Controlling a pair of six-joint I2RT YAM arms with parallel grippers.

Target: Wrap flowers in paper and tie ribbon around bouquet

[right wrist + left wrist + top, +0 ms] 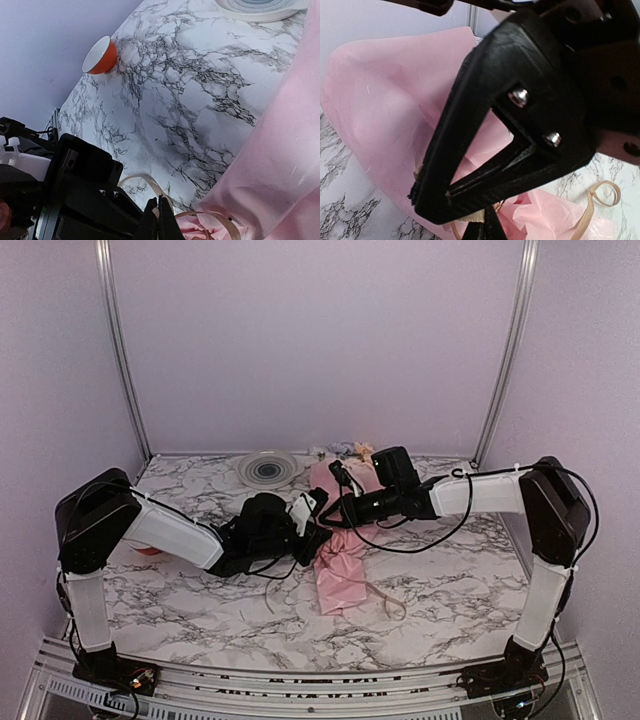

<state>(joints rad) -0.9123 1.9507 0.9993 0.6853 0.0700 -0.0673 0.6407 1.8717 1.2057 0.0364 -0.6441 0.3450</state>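
On table [180,588], bouquet [339,568] blooms-end rearward.

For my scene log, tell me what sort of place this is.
Probably a robot test cell, not a home or shop: plain lilac walls framed by aluminium posts, a marble-pattern tabletop, and the left arm and right arm bolted to a rail at its near edge.
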